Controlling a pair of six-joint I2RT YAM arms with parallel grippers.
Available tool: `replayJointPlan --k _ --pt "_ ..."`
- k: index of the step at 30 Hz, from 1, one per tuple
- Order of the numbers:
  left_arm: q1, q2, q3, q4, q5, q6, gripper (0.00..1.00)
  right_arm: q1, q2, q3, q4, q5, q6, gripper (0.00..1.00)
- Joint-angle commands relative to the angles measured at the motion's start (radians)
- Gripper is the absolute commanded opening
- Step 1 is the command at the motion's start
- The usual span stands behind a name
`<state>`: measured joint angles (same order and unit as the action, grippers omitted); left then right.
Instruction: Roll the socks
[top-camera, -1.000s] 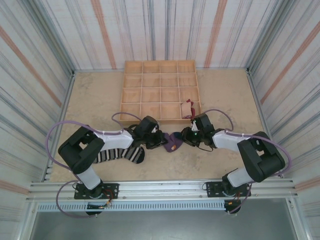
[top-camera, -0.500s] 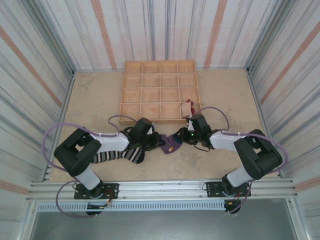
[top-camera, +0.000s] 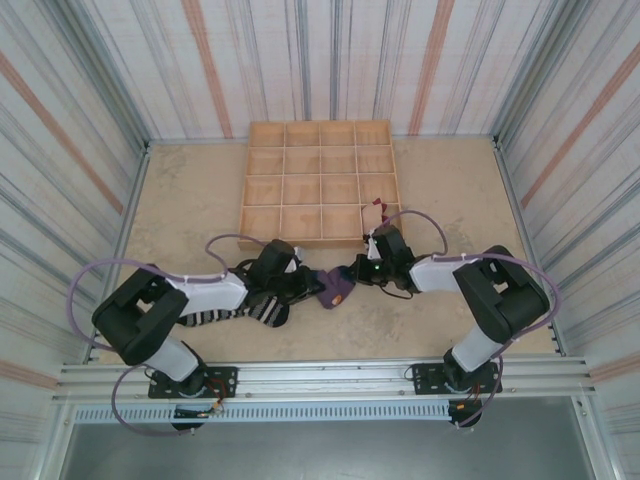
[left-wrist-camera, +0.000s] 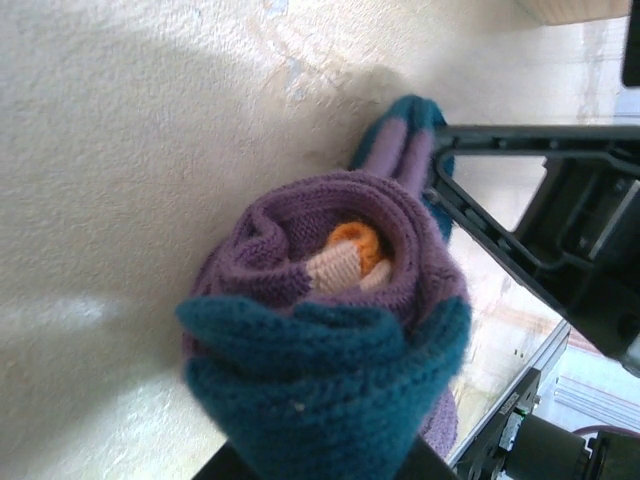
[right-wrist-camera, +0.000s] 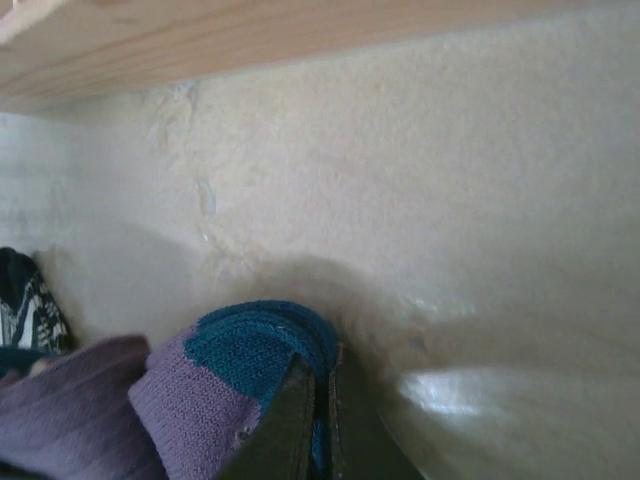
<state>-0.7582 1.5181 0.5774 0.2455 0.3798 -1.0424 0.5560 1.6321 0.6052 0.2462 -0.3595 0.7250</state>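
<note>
Left gripper (top-camera: 303, 285): is clamping the rolled bulk of the purple sock (top-camera: 337, 291), jaws drawn nearly together around it; is lying low just left of centre in the top view

Right gripper (top-camera: 353, 272): is pinching the loose teal end of the same sock, jaws pressed together on the fabric; is sitting just right of centre, facing the left gripper

Purple sock: is resting on the table (top-camera: 200, 200) between the two grippers, just below the front wall of the wooden tray (top-camera: 262, 185)

Roll, left wrist view: purple layers are wrapping round an orange core (left-wrist-camera: 352, 243); a teal cuff (left-wrist-camera: 320, 370) is folding across the lower centre; the loose end is trailing to the upper right, where the right gripper (left-wrist-camera: 440, 165) is holding it

Pinch, right wrist view: the two fingers (right-wrist-camera: 290, 420) are closing on the teal end (right-wrist-camera: 262, 340) at lower centre; tray wall (right-wrist-camera: 250, 50) is running along the top edge

Striped sock (top-camera: 235, 312): is lying flat on the table at lower left of the top view, partly under the left arm

Tan sock (top-camera: 376, 215): is sitting in the lower right compartment of the tray, well apart from the striped one
</note>
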Motion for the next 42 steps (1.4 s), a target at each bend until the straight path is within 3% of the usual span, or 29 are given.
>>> replayJointPlan --k 1,8,15,17,20,26,30,35,42 --pt "0.005 -0.055 -0.031 0.018 -0.029 0.022 0.00 0.000 0.081 0.022 -0.166 0.115 -0.031 0.00" --pt "-0.010 -0.081 -0.074 0.015 -0.095 -0.011 0.00 0.000 0.173 0.142 -0.190 0.111 -0.050 0.00" --pt "-0.013 -0.037 -0.070 -0.071 -0.177 -0.119 0.00 0.005 0.154 0.118 -0.150 0.121 -0.084 0.01" --pt "-0.019 -0.030 -0.046 -0.129 -0.204 -0.132 0.00 0.007 0.130 0.107 -0.138 0.123 -0.099 0.19" --pt "-0.030 -0.030 -0.026 -0.166 -0.230 -0.143 0.00 0.025 0.077 0.105 -0.141 0.140 -0.160 0.33" --pt "-0.033 -0.058 -0.007 -0.228 -0.255 -0.157 0.00 0.162 -0.083 0.085 -0.204 0.344 -0.275 0.59" --pt "-0.035 -0.077 0.017 -0.292 -0.254 -0.151 0.00 0.277 -0.190 0.019 -0.183 0.471 -0.309 0.65" --pt "-0.035 -0.076 0.027 -0.307 -0.229 -0.150 0.00 0.440 -0.324 -0.087 -0.114 0.656 -0.348 0.82" --pt "-0.036 -0.068 0.051 -0.331 -0.205 -0.148 0.00 0.653 -0.327 -0.133 0.004 0.823 -0.504 0.82"
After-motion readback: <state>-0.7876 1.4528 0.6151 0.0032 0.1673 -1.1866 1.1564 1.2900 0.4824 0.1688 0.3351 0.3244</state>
